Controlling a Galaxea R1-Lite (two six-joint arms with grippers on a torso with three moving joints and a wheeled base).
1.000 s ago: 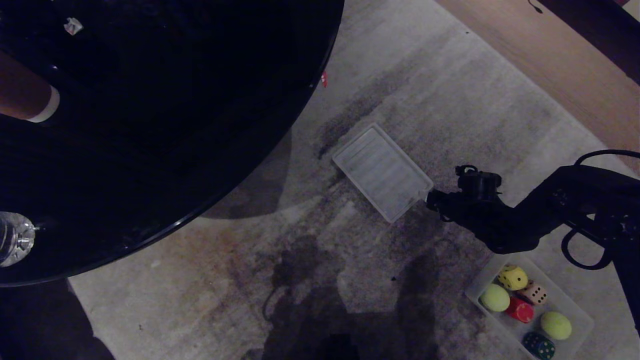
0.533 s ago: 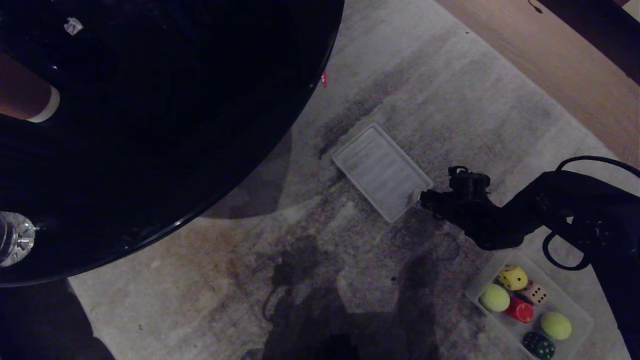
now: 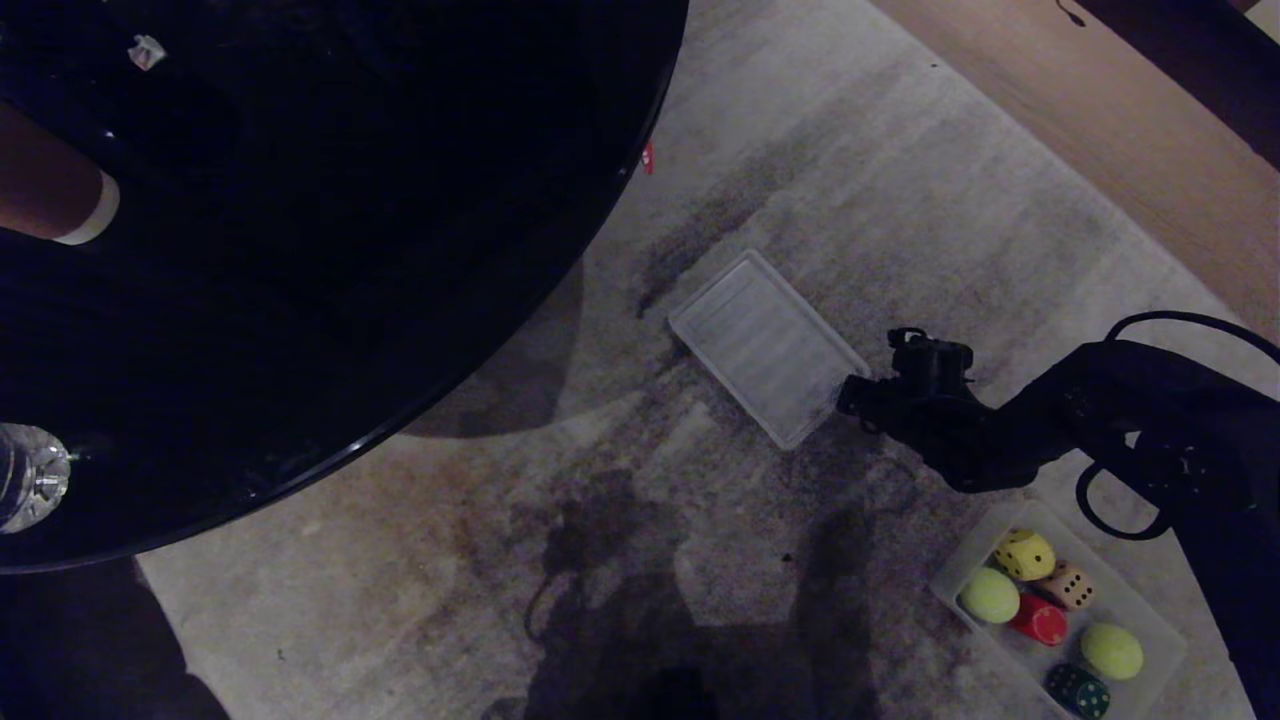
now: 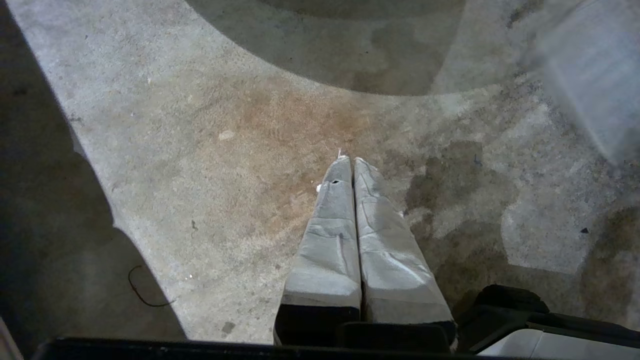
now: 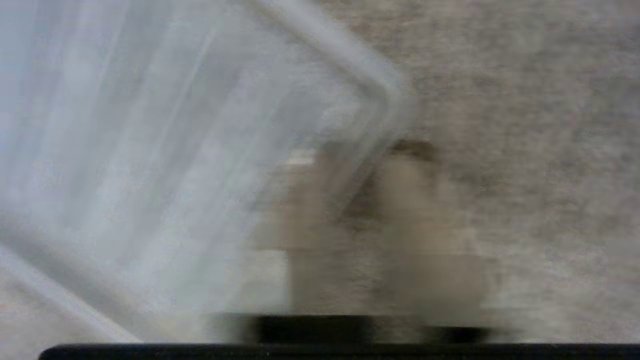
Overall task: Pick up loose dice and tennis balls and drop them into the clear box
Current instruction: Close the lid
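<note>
While the dice [image 3: 1040, 590] sit in the clear box [image 3: 1150, 610], the right gripper [image 3: 845, 395] pinches the ribbed lid [image 3: 765, 345]'s corner.

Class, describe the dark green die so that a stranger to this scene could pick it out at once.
Find the pale carpet beside the black round table, then the clear box lying on it nearest the robot. Six things sit inside; the dark green die lies at the box's near end, past the tennis ball, the only dark piece among yellow, tan and red.
</note>
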